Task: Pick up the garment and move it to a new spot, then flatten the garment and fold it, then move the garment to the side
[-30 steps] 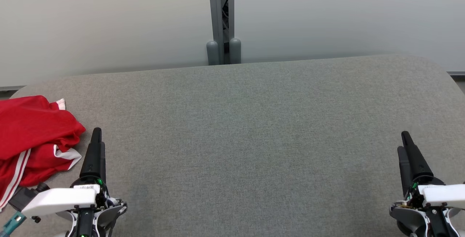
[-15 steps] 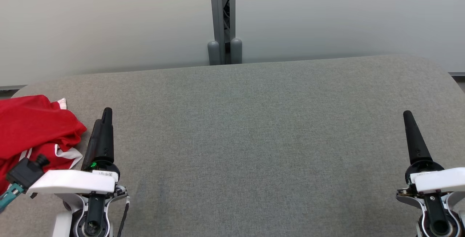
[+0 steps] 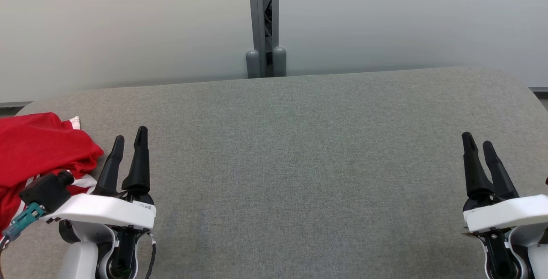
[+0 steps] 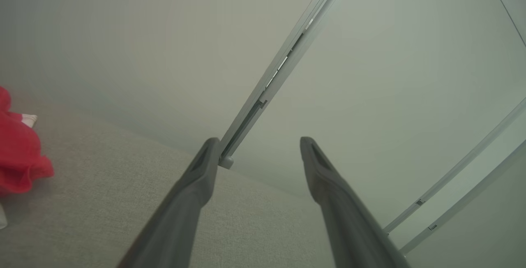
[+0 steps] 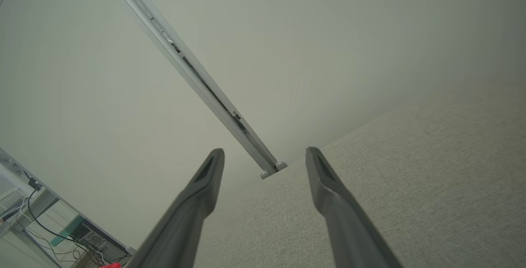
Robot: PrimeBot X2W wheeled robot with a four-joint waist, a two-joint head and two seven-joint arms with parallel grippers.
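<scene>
Small label on left hand, print illegible

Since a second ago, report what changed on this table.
The left claw and right claw reached further up the head view and rolled, so each now shows its jaws apart; the left one also edged away from the red garment. Nothing was grasped or released. The garment stays crumpled at the table's left end.

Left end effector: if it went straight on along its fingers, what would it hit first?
Probably the wall behind the table, close to the post. The left end effector is open and aims over bare table; the garment lies off to its left. Depth is unclear.
</scene>
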